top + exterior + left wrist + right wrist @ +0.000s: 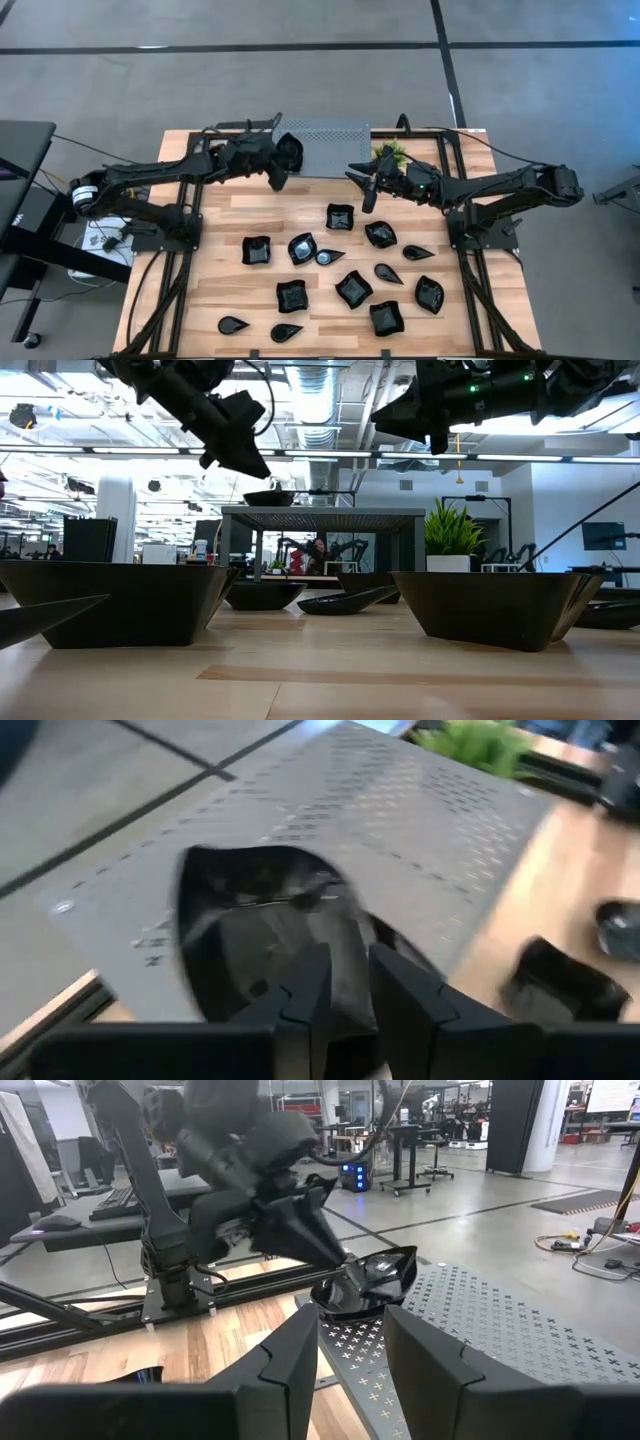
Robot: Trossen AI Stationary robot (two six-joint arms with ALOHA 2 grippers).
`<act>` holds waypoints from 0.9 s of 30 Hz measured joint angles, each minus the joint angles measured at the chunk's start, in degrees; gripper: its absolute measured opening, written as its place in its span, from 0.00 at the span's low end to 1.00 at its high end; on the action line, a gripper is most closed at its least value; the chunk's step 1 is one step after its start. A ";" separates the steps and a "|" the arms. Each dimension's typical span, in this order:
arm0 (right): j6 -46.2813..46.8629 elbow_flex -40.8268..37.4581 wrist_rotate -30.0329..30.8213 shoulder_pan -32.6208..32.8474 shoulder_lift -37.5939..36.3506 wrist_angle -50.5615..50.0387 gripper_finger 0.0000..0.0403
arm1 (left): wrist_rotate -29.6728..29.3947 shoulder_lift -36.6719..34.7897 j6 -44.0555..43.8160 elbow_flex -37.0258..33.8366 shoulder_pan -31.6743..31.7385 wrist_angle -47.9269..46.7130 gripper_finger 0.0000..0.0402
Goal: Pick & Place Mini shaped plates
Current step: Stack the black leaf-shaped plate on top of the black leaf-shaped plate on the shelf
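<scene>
High view: the left gripper [284, 170] sat at the left end of the perforated grey shelf [335, 147], upper centre of frame, its fingers just clear of one mini plate [290, 150] that appeared to rest on the shelf. About fifteen other plates [340, 216] lay on the wooden table [210, 300], lower centre, so I judged placement barely begun. The right gripper [366, 190] hovered mid-frame, fingers apart, holding nothing. Both wrist views showed the plate [365, 1280] touching the shelf; the left wrist view showed the fingers [310, 990] just clear of its rim.
</scene>
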 joint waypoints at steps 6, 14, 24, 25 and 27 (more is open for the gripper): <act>0.00 0.00 -0.06 0.02 0.00 -0.04 0.28 | -0.32 0.00 4.66 0.00 -2.74 -0.02 0.18; -0.76 3.32 -8.00 0.06 9.30 6.35 0.28 | -23.27 -1.48 11.32 0.09 -1.63 3.83 0.18; -4.15 25.24 -7.50 0.26 31.82 -5.89 0.02 | -15.22 -2.19 15.21 0.13 8.49 6.05 0.04; -5.62 27.12 -7.47 0.15 32.77 -8.48 0.02 | -11.35 -2.07 14.05 0.08 9.86 5.79 0.02; -6.49 31.27 -7.29 -0.15 34.51 -11.98 0.04 | -5.30 -1.82 12.42 0.07 11.11 6.00 0.02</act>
